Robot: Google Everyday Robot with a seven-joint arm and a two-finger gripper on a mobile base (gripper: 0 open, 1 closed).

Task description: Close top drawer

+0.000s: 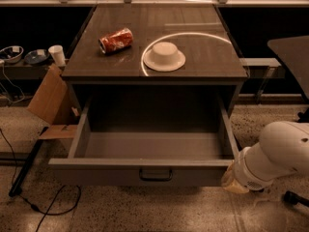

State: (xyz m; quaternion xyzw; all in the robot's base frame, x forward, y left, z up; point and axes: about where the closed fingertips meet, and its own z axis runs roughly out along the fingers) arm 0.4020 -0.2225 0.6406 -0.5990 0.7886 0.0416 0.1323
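Observation:
The top drawer (145,170) is pulled far out of the grey cabinet, and its deep grey box is empty. Its flat grey front carries a small dark handle (155,174) at the centre. My white arm (277,156) comes in from the lower right. My gripper (231,181) is at the arm's tan end, right at the drawer front's right corner, low near the floor. I cannot tell if it touches the front. The lower drawers are hidden below the open drawer.
On the cabinet top (203,57) lie a crushed red can (116,40) and an upturned white bowl (164,56). A cardboard box (48,100) and a cup (57,55) stand to the left. Cables (29,202) run over the floor at the lower left.

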